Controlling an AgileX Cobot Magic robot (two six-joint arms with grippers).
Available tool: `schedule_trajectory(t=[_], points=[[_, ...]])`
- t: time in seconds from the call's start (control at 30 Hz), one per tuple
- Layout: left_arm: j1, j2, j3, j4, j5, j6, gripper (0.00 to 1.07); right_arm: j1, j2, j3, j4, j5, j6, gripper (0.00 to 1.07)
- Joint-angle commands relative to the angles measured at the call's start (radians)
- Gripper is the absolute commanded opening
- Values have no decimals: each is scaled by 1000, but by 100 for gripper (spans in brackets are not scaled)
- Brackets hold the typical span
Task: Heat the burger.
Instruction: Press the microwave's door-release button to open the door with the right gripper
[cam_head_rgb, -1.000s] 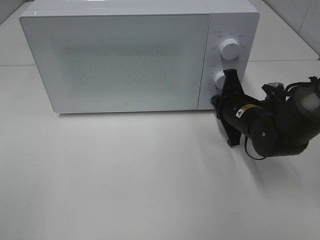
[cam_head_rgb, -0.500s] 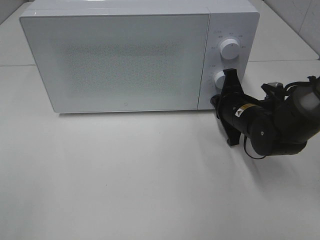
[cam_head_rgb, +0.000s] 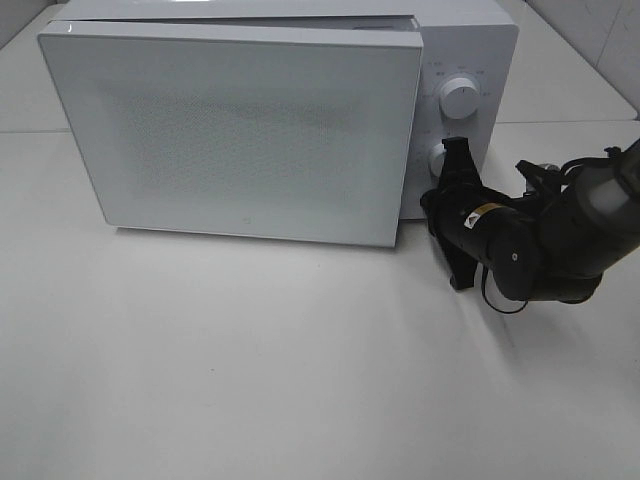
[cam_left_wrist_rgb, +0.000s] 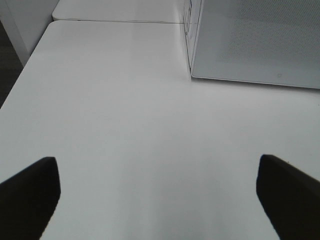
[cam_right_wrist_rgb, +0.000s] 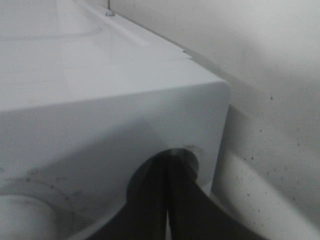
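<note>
The burger did not show in any view, and where it lay could not be told; the inside of the microwave (cam_head_rgb: 470, 40) was hidden behind its door (cam_head_rgb: 250, 130). That door stood slightly ajar, its edge next to the control panel swung out from the body, with a thin gap along its top. On the panel beside the door sat an upper knob (cam_head_rgb: 459, 97) and below it a lower knob (cam_head_rgb: 437, 160), partly covered by the right arm. The right gripper (cam_head_rgb: 434, 200) was at the bottom of that panel, just under the lower knob. In the right wrist view its two dark fingers (cam_right_wrist_rgb: 150, 200) were pressed together with only a hairline between them, pinching nothing, and their tips met a round recess (cam_right_wrist_rgb: 187, 157) low on the white front of the oven, close to the oven's rounded corner. Whether the tips actually touched the recess could not be told. The left gripper (cam_left_wrist_rgb: 160, 192) appeared only in its own wrist view, with its fingers (cam_left_wrist_rgb: 30, 192) spread wide apart over the bare white table (cam_left_wrist_rgb: 125, 100), holding nothing; the door's lower corner lay well ahead of it. The microwave stood at the back of the table (cam_head_rgb: 250, 350).
</note>
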Motion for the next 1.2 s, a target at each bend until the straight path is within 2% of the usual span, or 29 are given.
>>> schedule_trajectory(t=[0.03,0.63,1.2], points=[[2,-4,3,1,-15,-6,100,-29,-12,-97,-15,-192,-24,0],[2,-4,3,1,-15,-6,100,-26,-41,-87,-27,-92,-20,0],[2,-4,3,1,-15,-6,100,-26,-62,21,-33,-94,6,0]])
